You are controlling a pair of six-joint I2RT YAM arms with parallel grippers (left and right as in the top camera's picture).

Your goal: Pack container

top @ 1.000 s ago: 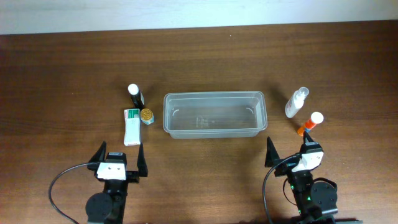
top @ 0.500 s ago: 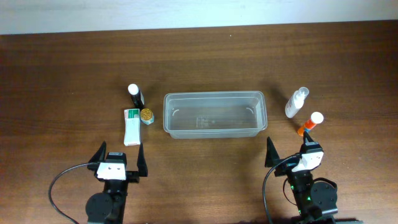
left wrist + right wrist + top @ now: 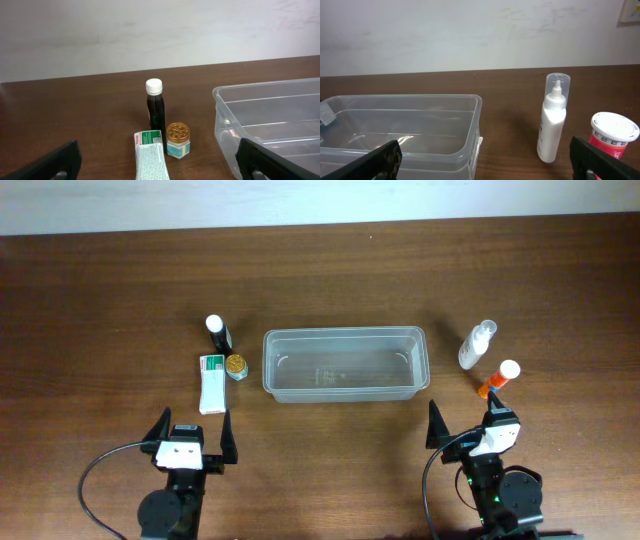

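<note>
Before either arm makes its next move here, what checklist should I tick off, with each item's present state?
1. Clear rectangular plastic tub upright, nothing inside: ok.
2. Left gripper open, holding nothing: ok.
3. Right gripper open, holding nothing: ok.
4. Dark bottle with white cap, gold-lidded jar and green-and-white box outside the tub: ok.
5. White spray bottle upright, apart from the tub: ok.
6. Orange bottle with white cap upright: ok.
</note>
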